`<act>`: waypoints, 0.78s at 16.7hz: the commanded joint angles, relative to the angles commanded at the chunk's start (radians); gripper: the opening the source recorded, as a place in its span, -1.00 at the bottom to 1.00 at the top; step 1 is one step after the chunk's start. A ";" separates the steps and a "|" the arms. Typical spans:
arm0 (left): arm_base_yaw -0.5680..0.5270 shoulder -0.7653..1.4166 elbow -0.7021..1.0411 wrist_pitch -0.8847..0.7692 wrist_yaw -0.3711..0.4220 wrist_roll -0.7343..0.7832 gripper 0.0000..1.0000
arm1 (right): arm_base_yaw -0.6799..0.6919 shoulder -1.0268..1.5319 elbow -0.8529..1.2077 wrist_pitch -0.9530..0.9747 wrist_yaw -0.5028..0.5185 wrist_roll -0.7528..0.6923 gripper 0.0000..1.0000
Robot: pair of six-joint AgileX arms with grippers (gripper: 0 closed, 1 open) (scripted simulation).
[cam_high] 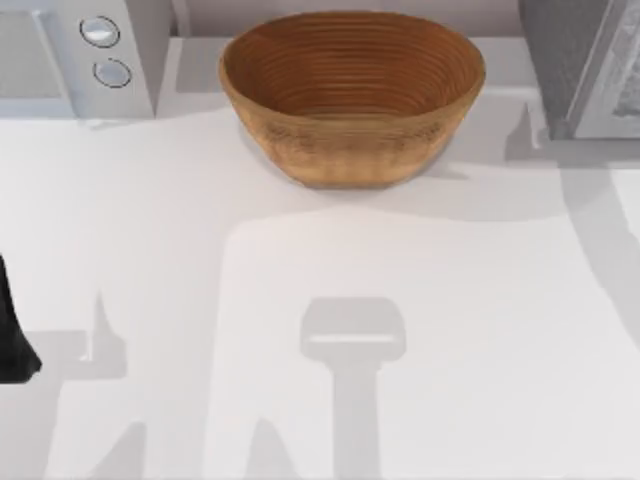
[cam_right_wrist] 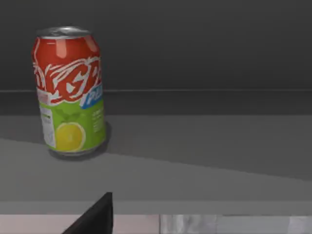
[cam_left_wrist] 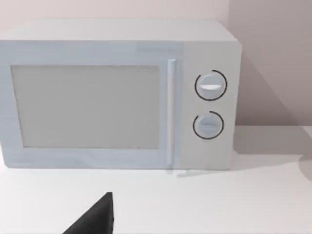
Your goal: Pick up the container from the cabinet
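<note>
Going left to right: there's a white microwave [cam_high: 75, 55] at the far left corner of the bench [cam_high: 450, 330], door closed, two round dials beside the handle. The left arm sits low at the left edge, and its wrist camera looks straight at that microwave. I can't tell if the left pincer [cam_left_wrist: 95, 219] is open or closed, just a dark tip showing.

In the far middle sits a ribbed wooden bowl [cam_high: 352, 95], empty as far as I can see.

At the far right is the grey cabinet [cam_high: 585, 65]. The right wrist view looks inside: a soda can [cam_right_wrist: 69, 90] stands upright on the dark shelf [cam_right_wrist: 204, 141]. Right pincer [cam_right_wrist: 95, 219], same deal, can't tell.

My guess: the can is light, stiff-ish but dentable, smooth and a bit slippery. I'd grab it around the middle of the body, squarely across its width, gently.
</note>
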 joint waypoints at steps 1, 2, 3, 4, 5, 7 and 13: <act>0.000 0.000 0.000 0.000 0.000 0.000 1.00 | 0.007 0.047 0.063 -0.015 0.006 0.000 1.00; 0.000 0.000 0.000 0.000 0.000 0.000 1.00 | 0.013 0.087 0.118 -0.028 0.012 -0.001 1.00; 0.000 0.000 0.000 0.000 0.000 0.000 1.00 | 0.018 0.121 0.162 -0.039 0.016 -0.001 1.00; 0.000 0.000 0.000 0.000 0.000 0.000 1.00 | 0.022 0.147 0.196 -0.048 0.020 -0.002 1.00; 0.000 0.000 0.000 0.000 0.000 0.000 1.00 | 0.025 0.166 0.220 -0.054 0.022 -0.002 1.00; 0.000 0.000 0.000 0.000 0.000 0.000 1.00 | 0.027 0.178 0.235 -0.058 0.024 -0.003 1.00; 0.000 0.000 0.000 0.000 0.000 0.000 1.00 | 0.040 0.189 0.231 -0.039 0.040 -0.001 1.00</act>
